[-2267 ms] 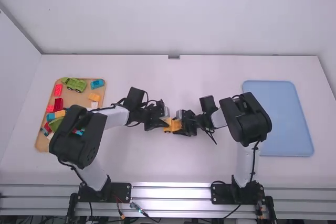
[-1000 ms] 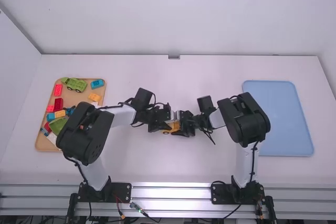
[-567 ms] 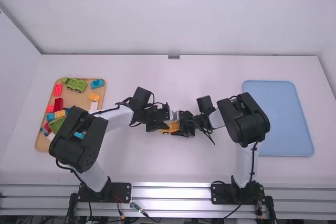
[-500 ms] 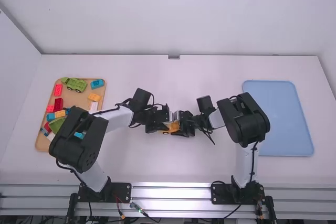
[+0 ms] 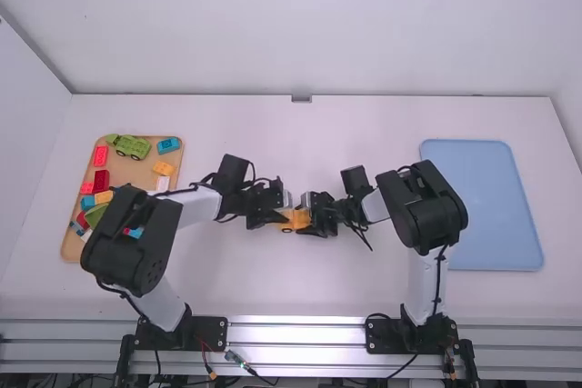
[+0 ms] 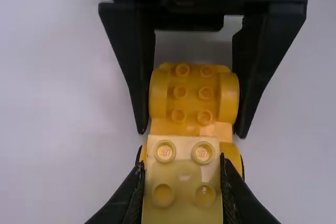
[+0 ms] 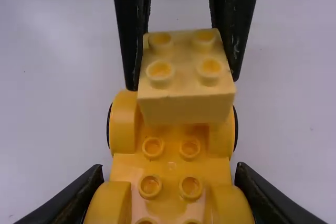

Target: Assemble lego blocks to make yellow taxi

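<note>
Pinching square pale-yellow plastic block (image 7: 184, 109) with left gripper (image 6: 182, 169), wheeled orange-yellow plastic base (image 6: 192, 93) with right gripper (image 7: 170, 174). Likely stacking; align, press

Left gripper (image 5: 283, 216) facing right gripper (image 5: 307, 222), close together, both sets of fingers clamped.

White links (image 5: 198, 206), black joints (image 5: 136, 241), black cables (image 5: 440, 281)

You have two grippers (image 5: 285, 215), two trays (image 5: 496, 224), one yellow car base (image 7: 171, 168), one green car (image 5: 129, 145) and many part-hidden blocks (image 5: 100, 156).
</note>
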`<state>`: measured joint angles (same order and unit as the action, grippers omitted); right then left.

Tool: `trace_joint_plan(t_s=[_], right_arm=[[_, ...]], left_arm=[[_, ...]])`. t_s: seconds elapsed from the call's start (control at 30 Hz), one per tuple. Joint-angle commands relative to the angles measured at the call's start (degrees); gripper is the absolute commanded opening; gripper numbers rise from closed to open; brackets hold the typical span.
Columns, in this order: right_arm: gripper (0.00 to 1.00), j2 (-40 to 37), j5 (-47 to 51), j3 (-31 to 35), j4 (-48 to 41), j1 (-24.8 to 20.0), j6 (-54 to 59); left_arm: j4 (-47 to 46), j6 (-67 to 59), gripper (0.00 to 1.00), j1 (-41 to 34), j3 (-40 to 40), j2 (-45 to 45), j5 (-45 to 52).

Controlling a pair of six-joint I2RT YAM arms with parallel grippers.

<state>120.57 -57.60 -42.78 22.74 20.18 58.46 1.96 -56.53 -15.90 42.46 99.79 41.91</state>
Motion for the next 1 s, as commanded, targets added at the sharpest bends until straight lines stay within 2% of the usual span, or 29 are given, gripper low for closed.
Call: trace_joint_plan(t_s=[0.0,0.87,0.97], right_arm=[[0.58,0.9,5.2,0.4,-1.0,-0.3,-0.1],[0.58,0.8,5.0,0.4,-1.0,-0.3,-0.1],[0.58,0.8,5.0,0.4,-1.2,-0.3,-0.1]], left_arm=[[0.5,0.2,0.02,-0.6,-0.5,1.2,3.7],[2.7,0.1,0.02,-0.9,-0.5,4.5,3.7],[2.9,0.2,0.31,-1.0,-0.5,4.5,3.7]])
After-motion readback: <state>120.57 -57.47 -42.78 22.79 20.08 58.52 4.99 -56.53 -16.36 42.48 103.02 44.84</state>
